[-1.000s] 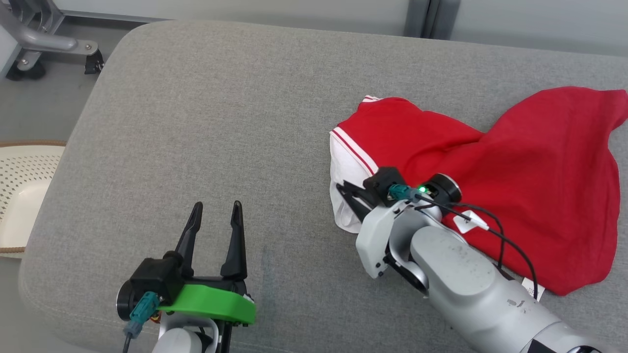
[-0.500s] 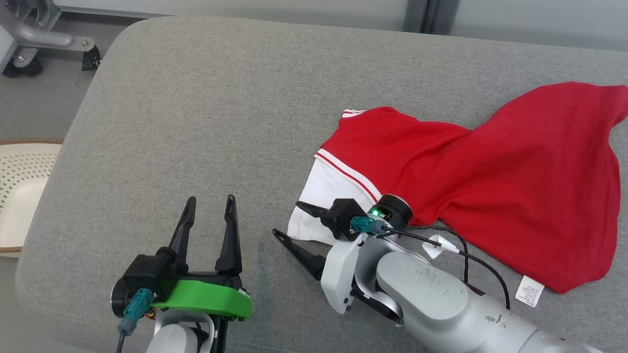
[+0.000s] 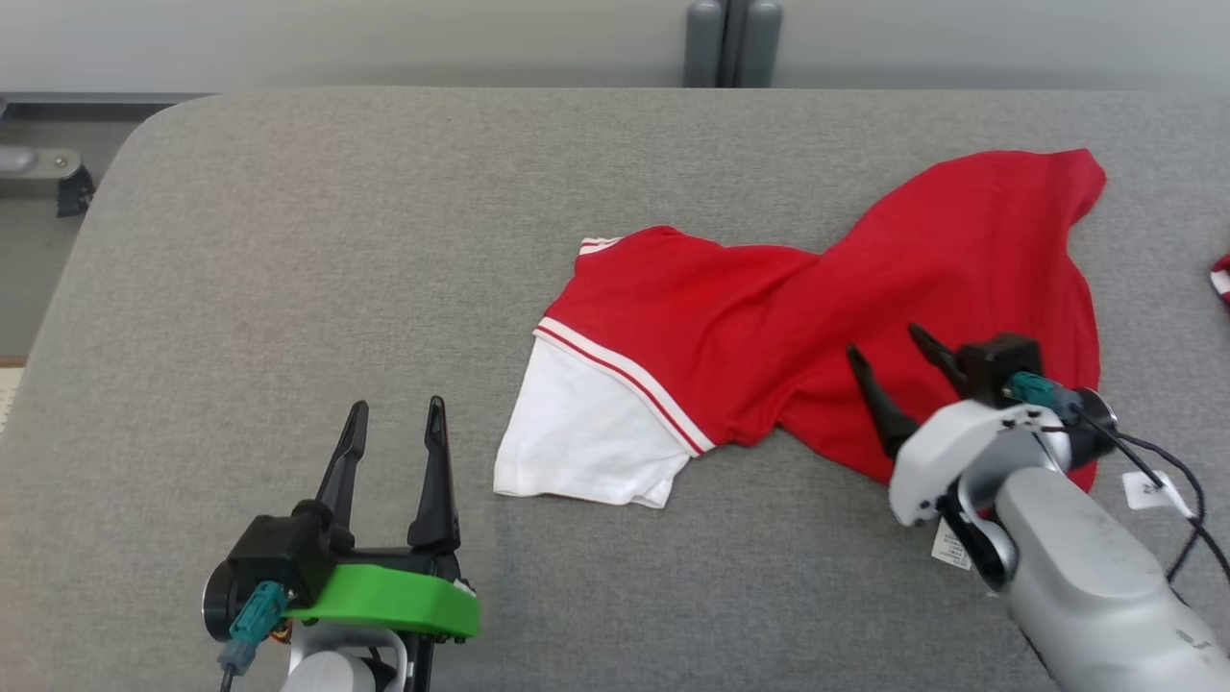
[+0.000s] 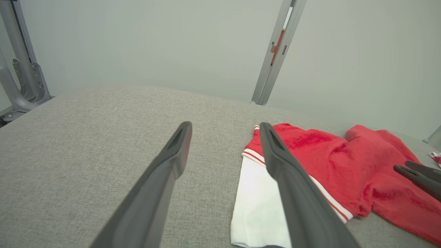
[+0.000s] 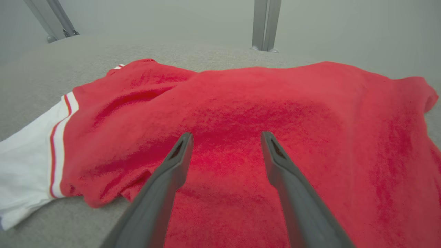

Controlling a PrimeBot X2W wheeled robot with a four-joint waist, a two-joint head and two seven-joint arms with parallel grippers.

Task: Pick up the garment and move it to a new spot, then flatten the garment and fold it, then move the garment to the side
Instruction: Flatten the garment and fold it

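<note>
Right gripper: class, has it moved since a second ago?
Yes. The right gripper went right across the garment, from white sleeve to red body, jaws open.

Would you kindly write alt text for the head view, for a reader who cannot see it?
A red garment with a white sleeve lies rumpled on a grey cushion. The open right gripper is poised over its right part; the open left gripper sits apart, at lower left.

— What's that scrap [image 3: 1221,279] right of the shirt [image 3: 817,317]?
— Red and white, cut by the edge. Can't tell.
— The tag [image 3: 947,550] at the shirt's near hem?
— Half behind the right arm [image 3: 1067,519]; print too small.
</note>
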